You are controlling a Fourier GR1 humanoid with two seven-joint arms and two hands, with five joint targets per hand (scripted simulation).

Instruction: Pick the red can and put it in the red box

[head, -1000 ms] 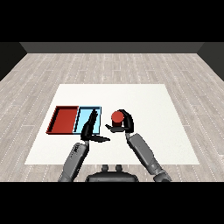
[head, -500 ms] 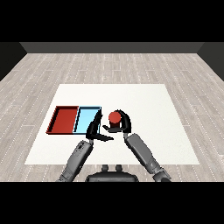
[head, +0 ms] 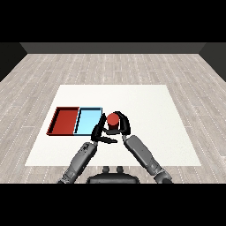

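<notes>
The red can [head: 113, 119] is held upright just above the table, right of the light blue tray [head: 88, 120]. My right hand [head: 122, 126] is curled round it from the right side. My left hand [head: 99, 132] sits close beside the can on its left, fingers straight and thumb pointing toward the can, over the blue tray's near right corner. The red tray [head: 65, 120] lies at the far left, next to the blue one, with nothing in it.
The two trays lie side by side at the left middle of the white table [head: 145, 101]. Both forearms come in from the lower edge and meet near the can.
The right hand has carried the can leftward, toward the trays. The left hand has turned and drawn in next to the can.
</notes>
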